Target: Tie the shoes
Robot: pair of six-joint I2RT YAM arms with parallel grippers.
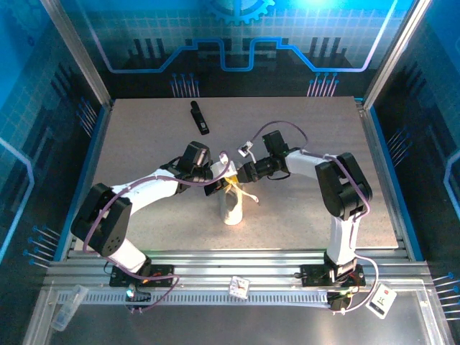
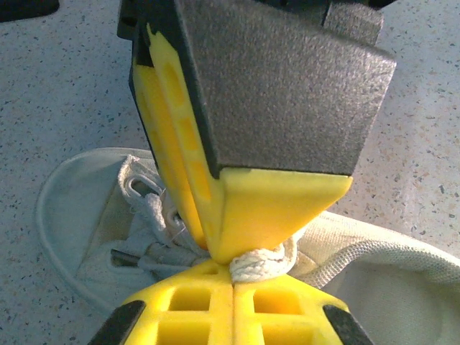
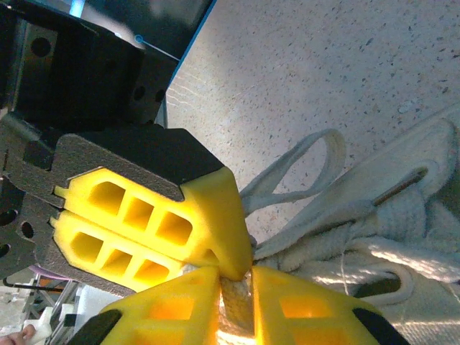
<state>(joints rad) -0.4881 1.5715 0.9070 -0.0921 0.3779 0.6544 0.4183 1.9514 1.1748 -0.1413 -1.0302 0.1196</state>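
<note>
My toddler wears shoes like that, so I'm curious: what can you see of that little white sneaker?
The sneaker is small, white and low-top, fabric-looking, with a pale rim. It sits sole-down on the speckled table. Its flat off-white laces are partly loose, one forming a loop on the table. The left claw and right claw both pinch laces above it.

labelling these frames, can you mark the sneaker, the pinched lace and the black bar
sneaker [image 2: 72, 223], left wrist view, on the toe end
lace [image 2: 262, 263], left wrist view, on the bunched, pinched stretch
black bar [image 1: 199, 117], top external view, on its middle
</note>
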